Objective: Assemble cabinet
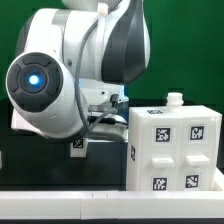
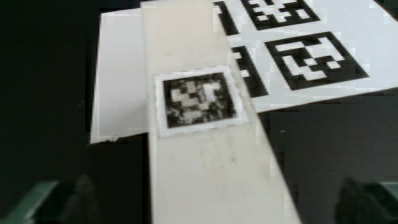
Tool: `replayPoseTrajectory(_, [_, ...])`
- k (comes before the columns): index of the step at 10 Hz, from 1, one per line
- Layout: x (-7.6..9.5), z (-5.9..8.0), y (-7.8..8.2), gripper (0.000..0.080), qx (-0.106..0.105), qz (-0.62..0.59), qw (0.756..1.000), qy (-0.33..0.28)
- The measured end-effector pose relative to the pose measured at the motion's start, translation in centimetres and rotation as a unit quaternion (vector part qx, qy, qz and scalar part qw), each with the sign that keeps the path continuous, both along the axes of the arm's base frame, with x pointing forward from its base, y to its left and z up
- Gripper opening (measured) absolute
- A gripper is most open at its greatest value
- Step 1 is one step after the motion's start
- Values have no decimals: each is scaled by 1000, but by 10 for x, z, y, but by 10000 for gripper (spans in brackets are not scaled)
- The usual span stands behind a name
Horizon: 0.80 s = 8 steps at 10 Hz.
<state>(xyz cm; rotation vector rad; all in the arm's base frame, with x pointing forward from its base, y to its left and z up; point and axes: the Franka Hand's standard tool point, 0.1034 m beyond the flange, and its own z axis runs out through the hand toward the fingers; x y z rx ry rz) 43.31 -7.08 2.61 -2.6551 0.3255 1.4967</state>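
Note:
The cabinet box (image 1: 172, 147) stands upright at the exterior view's right. It is white, has square tags on its front, and a small cylindrical knob (image 1: 174, 99) on top. In the wrist view a long flat white panel (image 2: 214, 150) with one blurred tag (image 2: 196, 98) lies on the dark table. My gripper (image 2: 210, 205) hangs over this panel. Its dark fingers (image 2: 54, 200) stand wide apart on either side of the panel, with a gap to each edge, so it is open and holds nothing. In the exterior view the arm's body hides the gripper.
The marker board (image 2: 302, 50) lies under the panel's far end, its black tags showing beside the panel. The arm's bulk (image 1: 70, 70) fills the exterior view's left and centre, close to the cabinet box. A white ledge (image 1: 60, 205) runs along the front.

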Motion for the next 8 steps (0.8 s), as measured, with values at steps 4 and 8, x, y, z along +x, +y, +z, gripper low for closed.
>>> replayPoseTrajectory(4, [0, 0, 0, 284, 0, 0, 1000, 0])
replayPoseTrajectory(8, [0, 0, 0, 284, 0, 0, 1000, 0])
